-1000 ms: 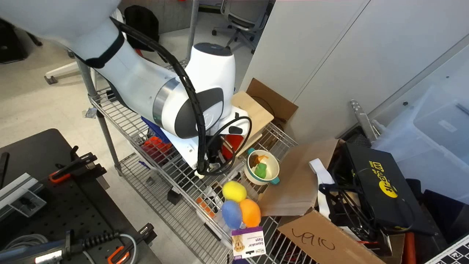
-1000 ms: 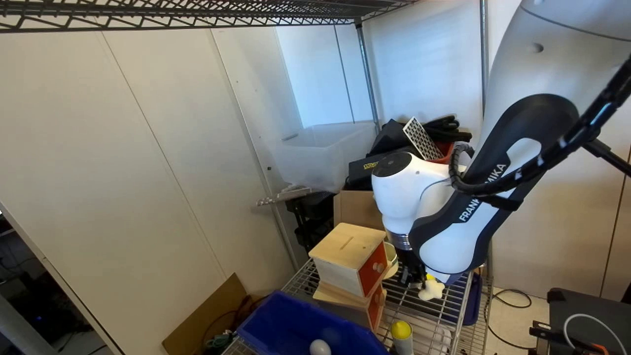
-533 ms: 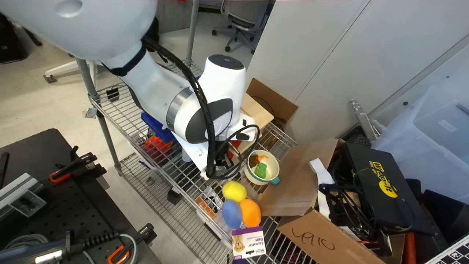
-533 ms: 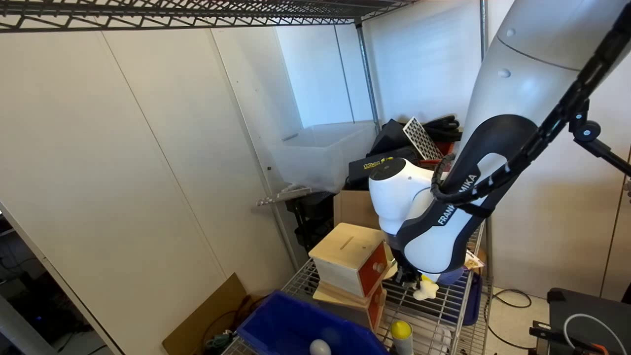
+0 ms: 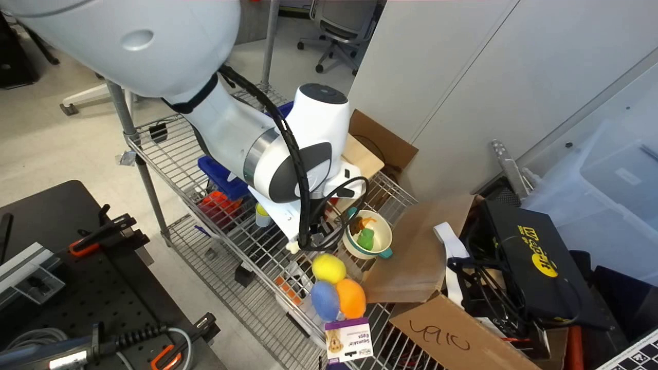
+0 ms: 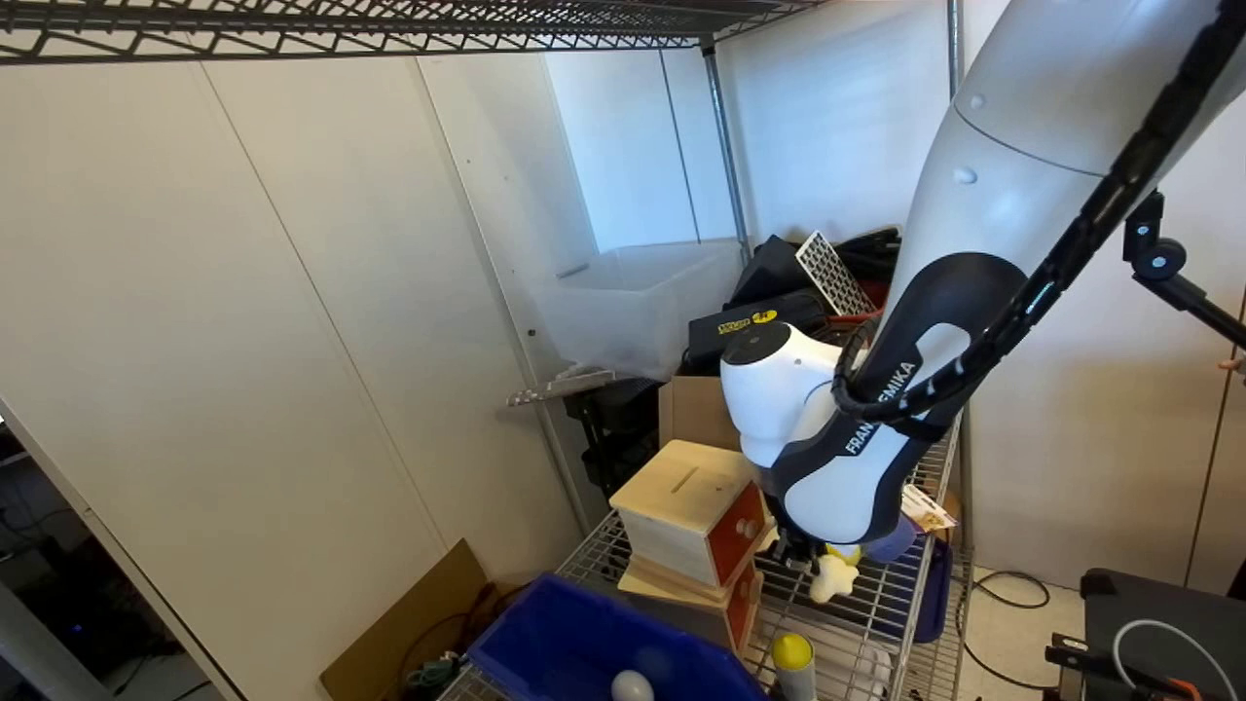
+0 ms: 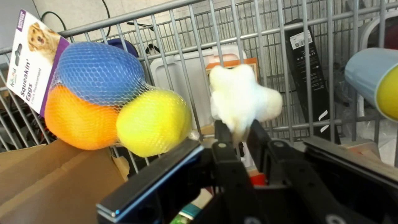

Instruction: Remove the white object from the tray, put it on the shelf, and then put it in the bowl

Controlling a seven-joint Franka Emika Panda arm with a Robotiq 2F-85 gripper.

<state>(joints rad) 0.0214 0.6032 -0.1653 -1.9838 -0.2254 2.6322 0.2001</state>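
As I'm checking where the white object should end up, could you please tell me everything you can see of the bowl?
The bowl is round, cream inside, with a teal line below its pale rim and two opposite teal handles. It looks like smooth ceramic or plastic; I cannot tell which. It appears to stand upright on the wire shelf, between a wooden box and a cardboard flap. A green piece and a brown-orange one lie inside. Whether the flap touches it is unclear.
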